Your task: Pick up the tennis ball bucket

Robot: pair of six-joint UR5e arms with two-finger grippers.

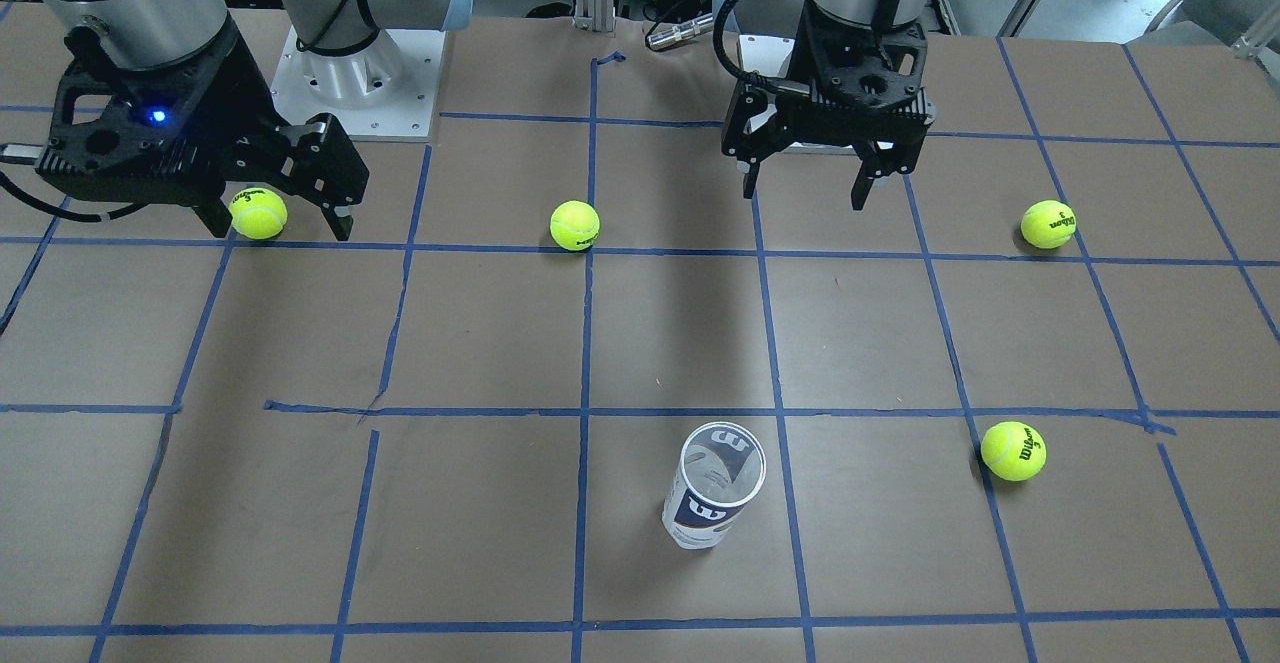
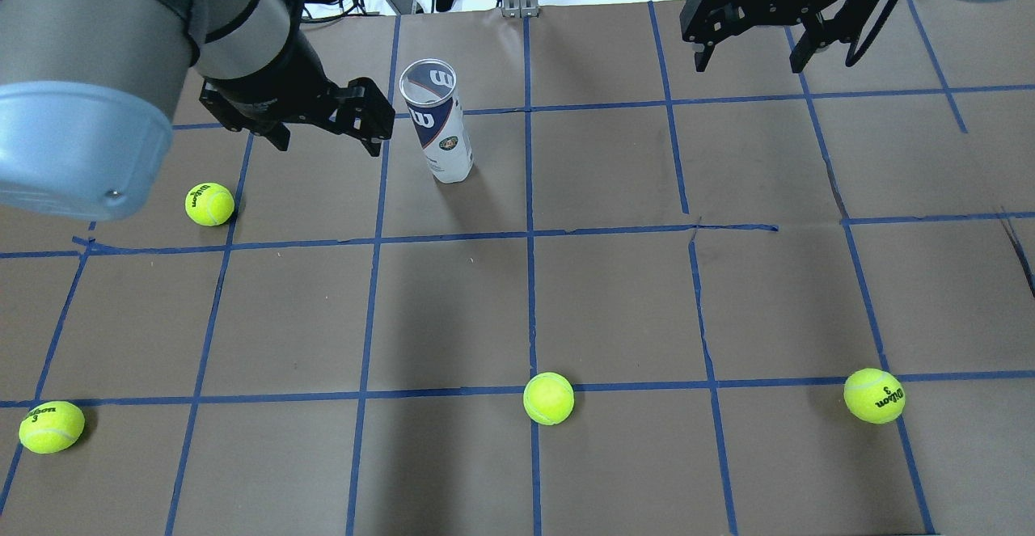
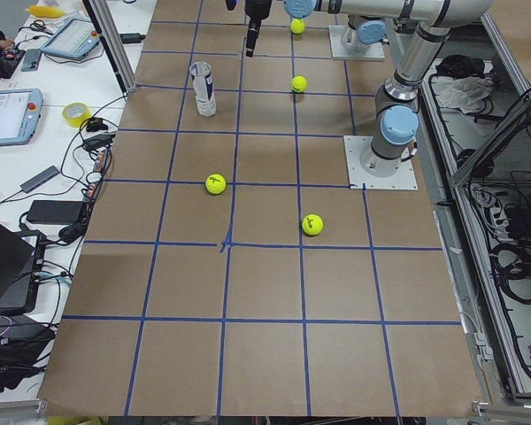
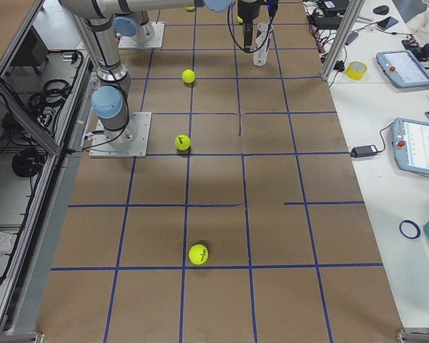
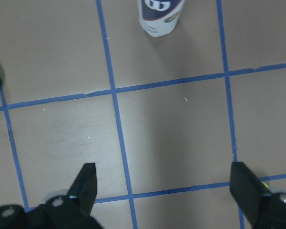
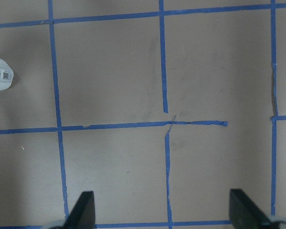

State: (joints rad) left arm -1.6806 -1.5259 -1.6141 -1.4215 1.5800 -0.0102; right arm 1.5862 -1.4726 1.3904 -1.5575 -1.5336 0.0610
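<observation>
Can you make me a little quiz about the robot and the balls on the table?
1. True or false: the tennis ball bucket is lying on its side.
2. How many tennis balls are on the table?
3. Fill the gap: the gripper closer to the bucket is the robot's ___ one.
Key: 1 false, it stands upright. 2 four. 3 left: the left gripper is beside it.

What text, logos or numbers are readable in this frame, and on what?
"W": big logo on the can.
"Wilson 3": on the tennis balls.
Can's barcode digits and round logo: too small to read.
White print on the right gripper: too blurred to read.
</observation>
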